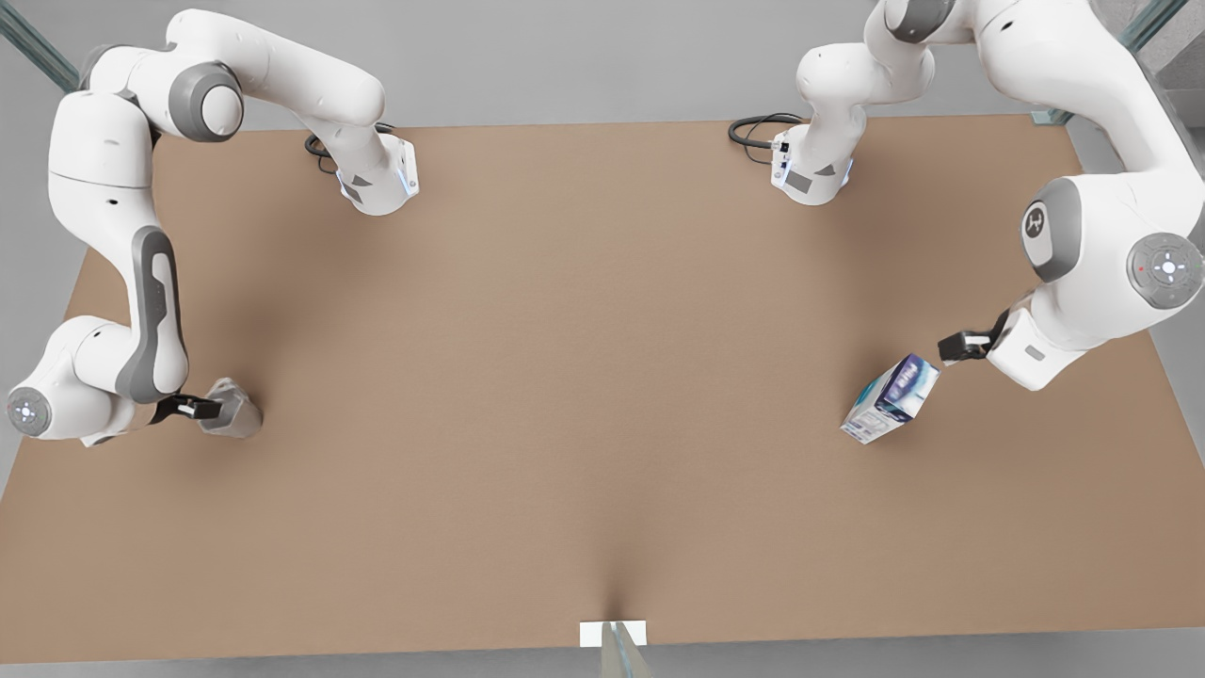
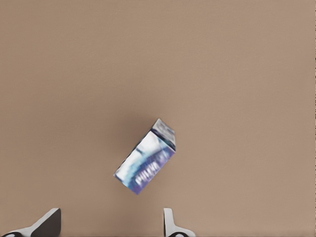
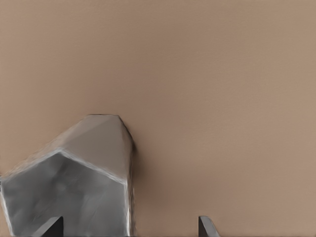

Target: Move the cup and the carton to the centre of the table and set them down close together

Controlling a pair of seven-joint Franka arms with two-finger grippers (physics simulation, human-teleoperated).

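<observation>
While the cup (image 1: 232, 409) sits empty, the carton (image 1: 891, 399) stands apart.

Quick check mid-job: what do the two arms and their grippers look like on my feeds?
Both arms are glossy white with rounded grey joint caps. The left gripper and right gripper have a white body and dark black fingers. Black cables loop at each base on the light brown table. One grey cap carries a round button pad with a red dot.
</observation>
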